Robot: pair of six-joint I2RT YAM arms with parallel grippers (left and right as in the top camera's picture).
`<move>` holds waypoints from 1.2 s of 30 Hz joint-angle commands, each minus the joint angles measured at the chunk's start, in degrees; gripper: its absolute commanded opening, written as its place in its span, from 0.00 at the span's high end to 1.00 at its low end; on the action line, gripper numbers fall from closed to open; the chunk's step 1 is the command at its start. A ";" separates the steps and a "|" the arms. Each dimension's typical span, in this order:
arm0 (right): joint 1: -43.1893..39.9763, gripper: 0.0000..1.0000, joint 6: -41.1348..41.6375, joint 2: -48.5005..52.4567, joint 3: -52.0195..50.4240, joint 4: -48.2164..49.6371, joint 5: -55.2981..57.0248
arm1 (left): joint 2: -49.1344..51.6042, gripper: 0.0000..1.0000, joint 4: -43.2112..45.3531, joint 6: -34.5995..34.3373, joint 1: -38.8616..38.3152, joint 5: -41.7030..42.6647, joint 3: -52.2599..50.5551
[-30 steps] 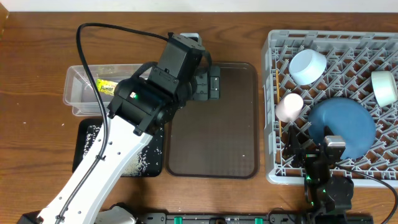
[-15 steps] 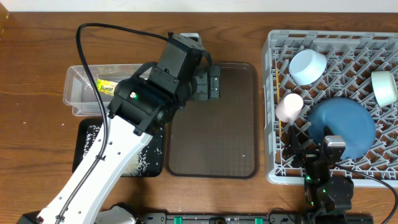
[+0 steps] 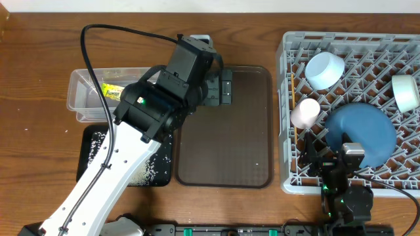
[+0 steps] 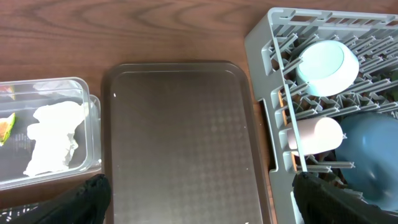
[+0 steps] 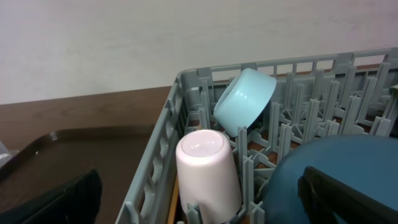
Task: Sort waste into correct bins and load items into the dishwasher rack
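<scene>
Both end effectors stand released and empty. The left end effector [image 3: 226, 86] is over the brown serving tray [image 4: 180, 124], and the right end effector [image 5: 199, 186] is at the 6 o'clock edge of the dishwasher rack [image 3: 287, 98]. The rack, at 3 o'clock on the worktop [image 3: 39, 59], holds the dark blue plate [image 3: 367, 134], pink cup [image 3: 305, 113] and two bowls. The snack wrapper [image 3: 111, 90] and tissue [image 4: 53, 137] lie in the clear tub [image 3: 82, 108] at 10 o'clock.
</scene>
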 commanded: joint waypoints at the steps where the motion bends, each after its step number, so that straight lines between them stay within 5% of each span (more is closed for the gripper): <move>1: 0.59 0.01 -0.90 -0.39 -0.09 -0.22 0.59 | -0.90 0.04 -0.17 0.59 0.07 -0.31 0.20; 20: 0.59 0.01 -0.90 -0.39 -0.09 -0.22 0.59 | -9.64 0.04 -0.17 0.59 0.09 -0.31 -3.50; 36: 0.59 0.01 -0.90 -0.37 -0.09 -0.22 0.59 | -23.30 0.04 1.22 0.55 0.13 -0.28 -32.92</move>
